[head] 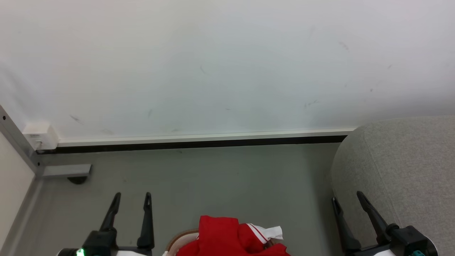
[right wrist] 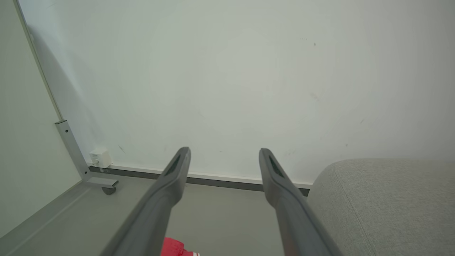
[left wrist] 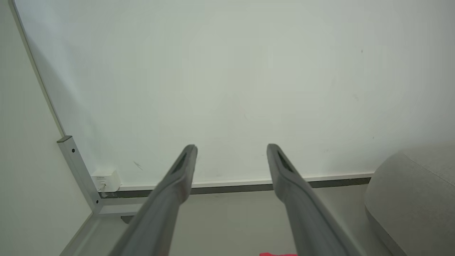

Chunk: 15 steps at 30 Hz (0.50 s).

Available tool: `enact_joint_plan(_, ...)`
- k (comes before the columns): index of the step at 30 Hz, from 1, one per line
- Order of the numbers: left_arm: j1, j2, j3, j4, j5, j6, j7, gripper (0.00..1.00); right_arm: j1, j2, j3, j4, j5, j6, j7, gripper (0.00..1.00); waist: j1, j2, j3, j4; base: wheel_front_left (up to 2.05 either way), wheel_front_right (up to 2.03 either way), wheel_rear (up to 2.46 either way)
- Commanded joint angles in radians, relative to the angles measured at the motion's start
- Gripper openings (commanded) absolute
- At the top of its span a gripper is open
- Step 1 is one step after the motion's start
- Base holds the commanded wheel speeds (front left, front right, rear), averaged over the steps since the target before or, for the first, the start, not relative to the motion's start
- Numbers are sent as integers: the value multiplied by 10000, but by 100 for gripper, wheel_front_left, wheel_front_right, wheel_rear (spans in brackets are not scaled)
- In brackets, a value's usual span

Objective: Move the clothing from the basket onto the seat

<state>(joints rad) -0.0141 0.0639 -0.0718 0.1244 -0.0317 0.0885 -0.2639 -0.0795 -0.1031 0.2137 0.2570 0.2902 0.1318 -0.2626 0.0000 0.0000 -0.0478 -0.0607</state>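
Red clothing is sitting heaped in the basket, bulging above the brown rim band. A white sleeve end with striped trim is poking out on the side facing the seat. You're only getting the basket's far edge, at the bottom of the head view.

Left gripper is hovering just left of the basket. Its jaws are released and carrying nothing, clear of the clothing. Right gripper is hovering well to the right of the basket, jaws likewise spread and empty. Its fingers are overlapping the seat's near edge in the head view, and you can't tell from that whether they're touching the fabric. Both wrist views are showing the fingers parted, with a sliver of red at the bottom edge.

Grey floor is running on beyond the basket. The seat, light-grey fabric with a rounded padded corner, is standing right of the basket and further back, apart from it.

Beyond the basket, a dark skirting strip is running along the foot of a scuffed white wall. Far left of the basket, a metal post is rising beside a small white box, and its grey foot is standing on a black castor.
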Motion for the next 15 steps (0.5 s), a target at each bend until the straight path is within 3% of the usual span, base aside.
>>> enact_joint_plan(1,91,-11,56,32,62,-40,-11,100,-55,-28,-57,-52,-22,-21,-33,100,0,0,8,21,0,0,0)
enact_joint_plan(15,43,-41,203,72,72,-150,-9,100,-60,59,-96,-36,78,-21,-33,100,0,0,34,89,0,0,0)
